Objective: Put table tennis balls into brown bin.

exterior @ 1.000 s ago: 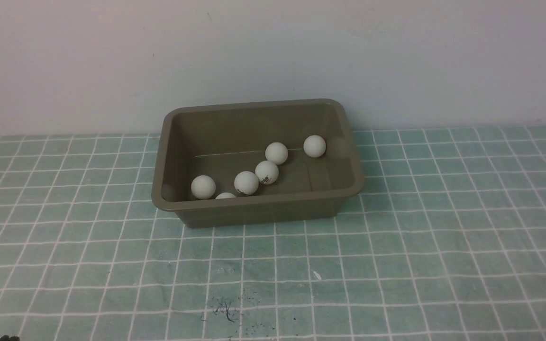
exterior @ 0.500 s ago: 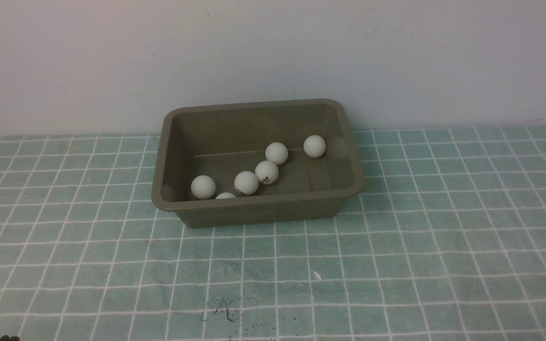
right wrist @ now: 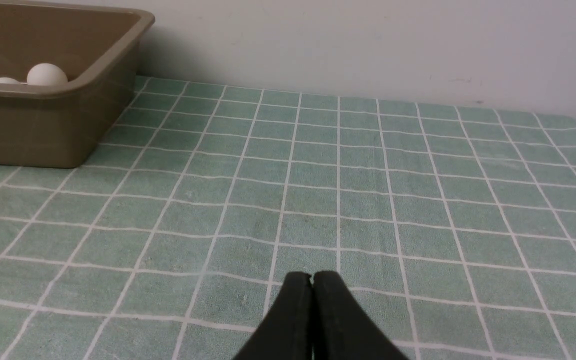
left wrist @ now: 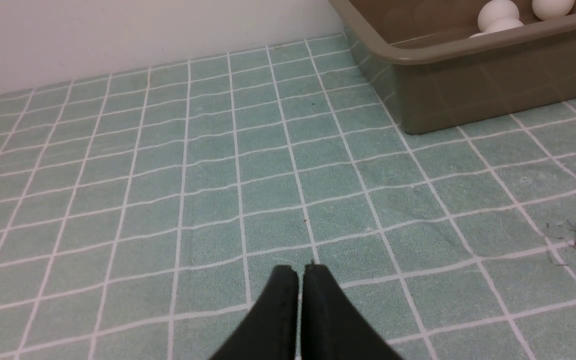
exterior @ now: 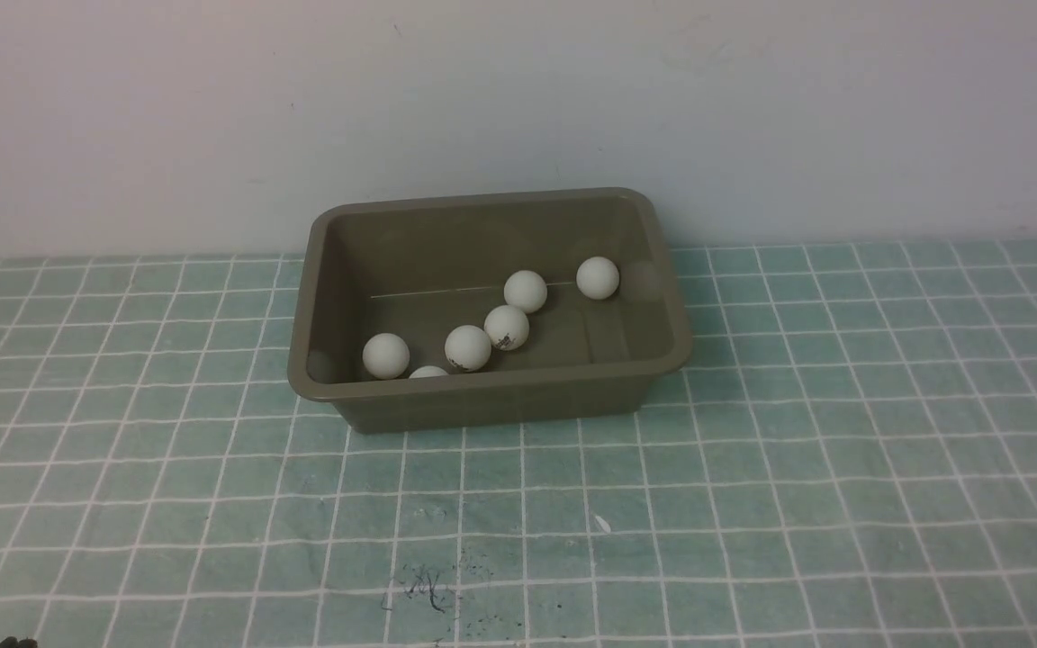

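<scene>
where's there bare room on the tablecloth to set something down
Bare cloth lies on each side of the olive-brown plastic bin and across the whole stretch in front of it. Crowded: the bin's floor, holding six white table tennis balls; behind it, the wall stands close.

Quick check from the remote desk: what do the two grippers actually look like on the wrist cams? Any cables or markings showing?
Only the fingertips show. The left gripper has two matte black fingers, broad at the base and tapering to blunt, rounded tips. The right gripper looks the same: plain black, smooth, same tapered shape. No cables, labels or markings are visible on either, and the arms themselves are out of frame.
</scene>
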Motion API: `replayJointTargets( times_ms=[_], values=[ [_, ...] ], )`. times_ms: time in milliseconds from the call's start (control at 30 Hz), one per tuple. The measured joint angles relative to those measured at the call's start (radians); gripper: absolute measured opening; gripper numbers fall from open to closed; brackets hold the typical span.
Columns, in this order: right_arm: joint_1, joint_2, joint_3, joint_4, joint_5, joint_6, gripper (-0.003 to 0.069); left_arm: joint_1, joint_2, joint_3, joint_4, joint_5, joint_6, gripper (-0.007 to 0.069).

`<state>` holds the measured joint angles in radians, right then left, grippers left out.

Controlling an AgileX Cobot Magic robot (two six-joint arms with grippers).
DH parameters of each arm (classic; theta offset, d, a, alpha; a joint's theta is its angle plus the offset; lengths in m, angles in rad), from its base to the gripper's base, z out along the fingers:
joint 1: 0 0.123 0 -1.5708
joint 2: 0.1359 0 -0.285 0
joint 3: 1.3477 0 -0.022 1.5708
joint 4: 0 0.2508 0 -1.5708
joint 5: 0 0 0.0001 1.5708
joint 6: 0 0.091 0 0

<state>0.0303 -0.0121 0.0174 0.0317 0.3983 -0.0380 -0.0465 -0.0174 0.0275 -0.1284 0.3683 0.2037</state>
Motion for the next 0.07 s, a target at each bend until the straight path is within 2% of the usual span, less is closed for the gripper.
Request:
replayJointTargets(
  times_ms=[67],
  values=[
    [0.000,0.000,0.000,0.000,0.000,0.000,-0.0015,0.000,0.000,0.000,0.000,0.000,0.000,-0.0005]
  ],
)
